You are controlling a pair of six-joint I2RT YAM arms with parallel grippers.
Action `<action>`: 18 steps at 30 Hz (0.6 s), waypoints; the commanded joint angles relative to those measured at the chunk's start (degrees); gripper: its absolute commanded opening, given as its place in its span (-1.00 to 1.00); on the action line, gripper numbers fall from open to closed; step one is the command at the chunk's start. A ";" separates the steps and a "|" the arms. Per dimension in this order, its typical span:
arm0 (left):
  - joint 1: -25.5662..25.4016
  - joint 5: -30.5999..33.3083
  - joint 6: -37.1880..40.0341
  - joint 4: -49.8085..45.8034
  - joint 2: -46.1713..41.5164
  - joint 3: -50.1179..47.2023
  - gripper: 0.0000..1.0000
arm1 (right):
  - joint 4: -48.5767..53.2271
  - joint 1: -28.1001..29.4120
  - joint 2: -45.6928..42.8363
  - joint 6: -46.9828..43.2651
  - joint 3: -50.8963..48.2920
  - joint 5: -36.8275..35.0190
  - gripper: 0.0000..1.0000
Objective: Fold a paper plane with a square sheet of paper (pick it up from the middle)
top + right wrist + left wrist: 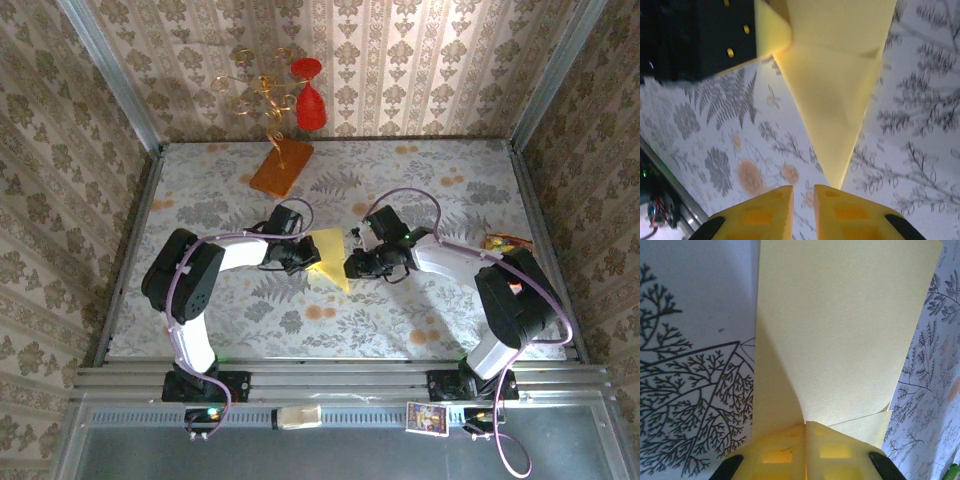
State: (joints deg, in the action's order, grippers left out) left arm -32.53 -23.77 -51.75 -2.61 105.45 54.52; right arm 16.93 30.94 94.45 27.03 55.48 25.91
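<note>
Walls [420, 70]: beige damask wallpaper on three sides.
Posts [108, 72]: grey metal, slanting up from the back corners.
Rail [340, 380]: ribbed metal along the near edge.
Tabletop [260, 330]: pale cloth printed with grey ferns and orange flowers.
Light: soft, even, with faint shadows.

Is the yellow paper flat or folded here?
Folded. The paper tapers to a point, and the right wrist view shows overlapping layers with creased edges. How many folds, cannot tell.
</note>
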 commanded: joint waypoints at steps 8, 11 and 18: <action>-0.16 4.56 2.22 -5.91 2.61 -0.03 -0.83 | 4.03 2.18 12.16 6.16 9.29 -4.69 -0.64; -0.16 2.82 2.58 -4.25 2.28 0.25 -0.82 | 5.28 2.20 14.85 5.80 10.86 -4.47 -0.71; -0.21 0.78 4.08 -1.27 -0.88 2.40 -0.78 | 7.77 2.15 17.75 5.29 10.99 -7.12 -0.76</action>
State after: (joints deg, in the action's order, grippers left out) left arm -32.60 -23.90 -49.69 -3.25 105.49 55.40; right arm 20.40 32.91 110.28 31.99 66.08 21.82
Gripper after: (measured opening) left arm 0.107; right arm 0.120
